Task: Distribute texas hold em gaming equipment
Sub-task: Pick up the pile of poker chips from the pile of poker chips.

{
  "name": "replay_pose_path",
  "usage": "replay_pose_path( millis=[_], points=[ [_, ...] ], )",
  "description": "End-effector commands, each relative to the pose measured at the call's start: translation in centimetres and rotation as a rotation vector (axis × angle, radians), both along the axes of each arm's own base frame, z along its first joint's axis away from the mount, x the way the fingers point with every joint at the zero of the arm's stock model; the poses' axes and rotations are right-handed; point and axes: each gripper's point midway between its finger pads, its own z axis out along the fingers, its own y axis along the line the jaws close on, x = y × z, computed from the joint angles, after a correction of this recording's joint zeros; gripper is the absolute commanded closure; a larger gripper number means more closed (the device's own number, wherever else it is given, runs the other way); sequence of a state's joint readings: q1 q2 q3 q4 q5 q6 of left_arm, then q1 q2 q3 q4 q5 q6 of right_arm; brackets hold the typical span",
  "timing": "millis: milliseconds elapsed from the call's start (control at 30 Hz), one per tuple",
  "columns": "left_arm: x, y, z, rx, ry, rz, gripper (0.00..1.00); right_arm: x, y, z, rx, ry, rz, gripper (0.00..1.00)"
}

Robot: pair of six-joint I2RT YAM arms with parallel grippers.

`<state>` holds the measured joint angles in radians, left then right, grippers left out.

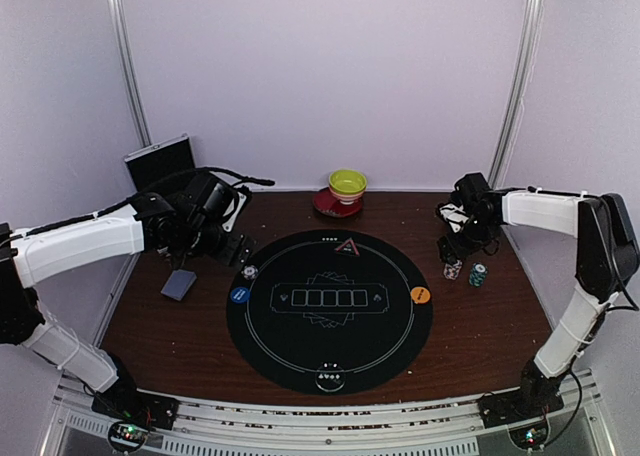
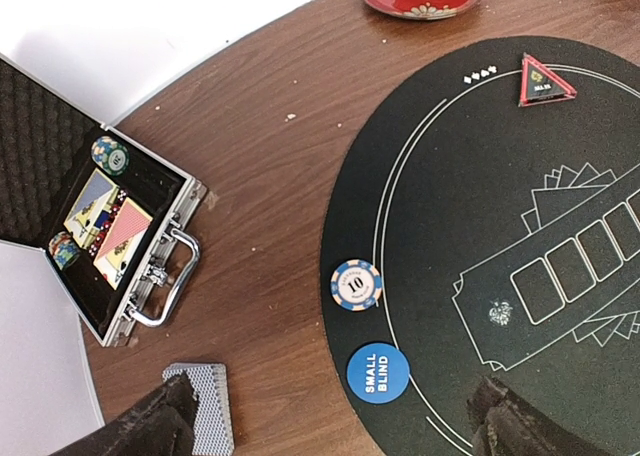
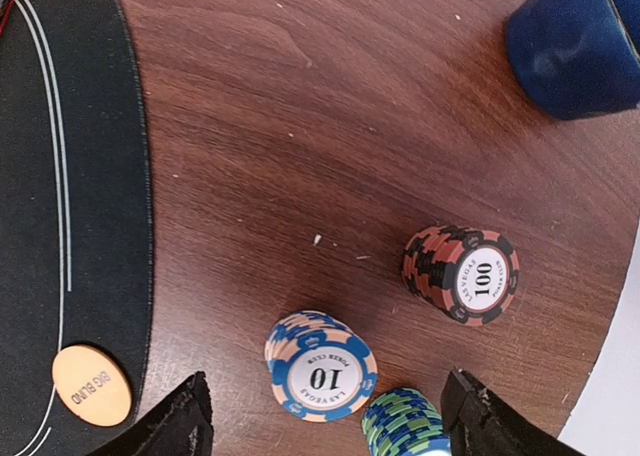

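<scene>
Looking down on a brown wooden desk (image 1: 180, 336) carrying a round black felt poker mat (image 1: 300, 346). Shows the left gripper (image 2: 335, 388) spread wide and empty, above a round blue "small blind" disc (image 2: 378, 373) and a single blue-and-white striped chip (image 2: 356, 285) at the mat's left edge, with a grey-blue-backed card deck (image 2: 203, 406) just beside on the wood. Shows the right gripper (image 3: 325, 381) parted too, clamping nothing, straddling a stack of blue-striped chips (image 3: 320, 366) and a green-striped stack (image 3: 405, 424) just beside it, near a red-and-black stack (image 3: 461, 274). Places a round orange "big blind" disc (image 3: 92, 385) on the mat's right edge.
</scene>
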<state>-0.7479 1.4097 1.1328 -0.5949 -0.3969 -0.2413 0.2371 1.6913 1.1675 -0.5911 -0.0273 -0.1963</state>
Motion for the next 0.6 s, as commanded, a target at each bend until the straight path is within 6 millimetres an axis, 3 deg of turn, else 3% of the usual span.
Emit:
replay_pose_path(
  millis=[0,567],
  points=[
    [0.3,-0.3,2.0,-0.057,-0.053,-0.008,0.02,0.1,-0.7,-1.1,0.013,0.022,-0.034,0.20],
    [0.4,-0.3,2.0,-0.054,-0.052,-0.007,0.02,-0.6,-1.1,-3.0,0.031,0.099,-0.036,0.30]
  ],
)
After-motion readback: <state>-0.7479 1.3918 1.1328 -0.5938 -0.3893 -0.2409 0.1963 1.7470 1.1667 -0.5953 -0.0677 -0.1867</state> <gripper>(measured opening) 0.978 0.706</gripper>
